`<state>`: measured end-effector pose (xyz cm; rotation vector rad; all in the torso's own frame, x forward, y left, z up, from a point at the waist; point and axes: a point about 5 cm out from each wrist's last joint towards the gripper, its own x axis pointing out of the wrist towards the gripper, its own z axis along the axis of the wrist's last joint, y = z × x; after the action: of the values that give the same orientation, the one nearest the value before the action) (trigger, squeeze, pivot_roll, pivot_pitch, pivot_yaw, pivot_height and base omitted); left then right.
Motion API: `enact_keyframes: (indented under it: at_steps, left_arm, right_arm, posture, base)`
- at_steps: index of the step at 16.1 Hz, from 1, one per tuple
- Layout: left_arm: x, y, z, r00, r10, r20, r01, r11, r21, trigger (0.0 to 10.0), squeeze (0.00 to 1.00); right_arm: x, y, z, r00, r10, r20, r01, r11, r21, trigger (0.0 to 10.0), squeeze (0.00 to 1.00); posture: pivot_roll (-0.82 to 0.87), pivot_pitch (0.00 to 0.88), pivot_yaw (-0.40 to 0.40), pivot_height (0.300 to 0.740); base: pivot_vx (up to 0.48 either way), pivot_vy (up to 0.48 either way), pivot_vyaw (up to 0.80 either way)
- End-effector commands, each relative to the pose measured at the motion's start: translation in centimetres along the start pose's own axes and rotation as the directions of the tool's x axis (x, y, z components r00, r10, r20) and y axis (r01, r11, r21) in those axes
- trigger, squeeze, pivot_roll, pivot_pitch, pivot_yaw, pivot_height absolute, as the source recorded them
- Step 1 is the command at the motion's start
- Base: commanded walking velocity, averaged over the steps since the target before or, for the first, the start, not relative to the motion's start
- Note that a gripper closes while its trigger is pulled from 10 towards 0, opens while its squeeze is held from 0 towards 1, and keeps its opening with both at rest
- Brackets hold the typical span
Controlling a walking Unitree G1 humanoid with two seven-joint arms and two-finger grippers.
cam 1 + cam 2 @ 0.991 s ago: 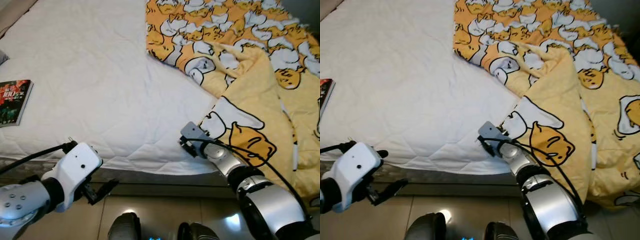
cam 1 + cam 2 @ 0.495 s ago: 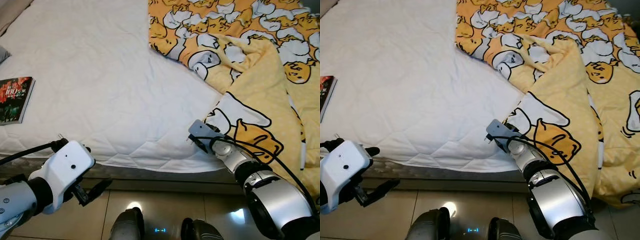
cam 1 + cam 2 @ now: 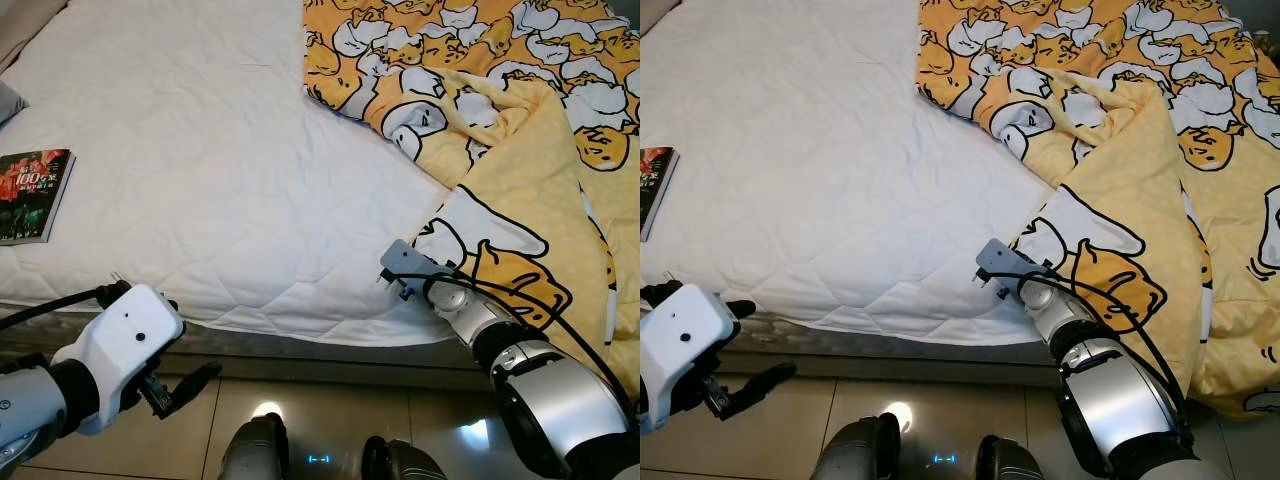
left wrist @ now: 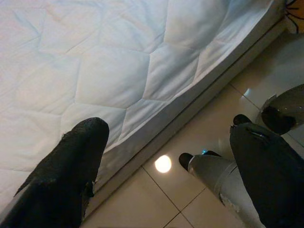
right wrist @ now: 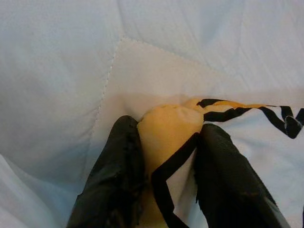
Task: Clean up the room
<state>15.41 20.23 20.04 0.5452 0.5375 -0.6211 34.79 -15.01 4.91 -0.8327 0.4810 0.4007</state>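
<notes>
A yellow cartoon-print blanket (image 3: 520,150) lies crumpled over the right half of the bed, on a white quilted mattress (image 3: 200,170). At the bed's front edge my right gripper (image 5: 164,178) is shut on the blanket's corner (image 5: 166,126), which bunches up between the two black fingers (image 5: 118,166). In the eye views that right gripper (image 3: 405,275) sits at the blanket's lower left corner. My left gripper (image 4: 166,166) hangs open below the mattress edge over the tiled floor, holding nothing, and is seen low at left as the left gripper (image 3: 175,385).
A book (image 3: 30,180) with a dark red cover lies on the mattress at far left. A grey pillow corner (image 3: 8,100) shows at the left edge. Beige floor tiles (image 3: 330,420) run along the bed's front, with my feet (image 3: 255,450) on them.
The whole picture has shifted a little upward, so the camera has moved. My right gripper still holds the blanket corner, and my left arm has stayed at about the same height.
</notes>
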Motion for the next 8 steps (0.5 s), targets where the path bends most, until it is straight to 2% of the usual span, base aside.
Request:
enact_keyframes:
  at_steps: [1,6,7,8]
  left_arm:
    - [-0.2,-0.2,0.1,1.000,0.004,-0.001,-0.004,1.000,0.015,10.0,0.00]
    - [0.3,-0.7,-0.3,1.000,-0.005,-0.005,0.005,1.000,0.003,10.0,0.00]
    - [0.9,-1.1,-0.8,0.999,-0.039,-0.008,0.039,0.999,-0.013,10.0,0.00]
    - [1.6,-1.4,-0.9,0.998,-0.069,0.008,0.069,0.997,-0.037,10.0,0.00]
  right_arm:
    - [-0.1,-0.2,-0.7,1.000,0.003,-0.028,-0.003,1.000,0.010,0.0,0.00]
    - [-0.2,-0.4,-0.8,1.000,0.007,-0.017,-0.006,0.999,0.039,0.0,0.00]
    - [-0.2,-0.3,-0.7,1.000,0.008,0.009,-0.009,0.991,0.134,0.0,0.00]
    - [-0.2,0.1,-0.5,0.997,0.042,0.070,-0.059,0.961,0.269,0.0,0.00]
  posture:
    - [0.32,0.189,0.006,0.740]
    - [0.28,0.158,-0.008,0.740]
    - [0.22,0.135,-0.022,0.740]
    - [0.20,0.120,-0.023,0.740]
  base:
    - [0.000,0.000,0.00]
    - [0.000,0.000,0.00]
    - [0.000,0.000,0.00]
    - [0.000,0.000,0.00]
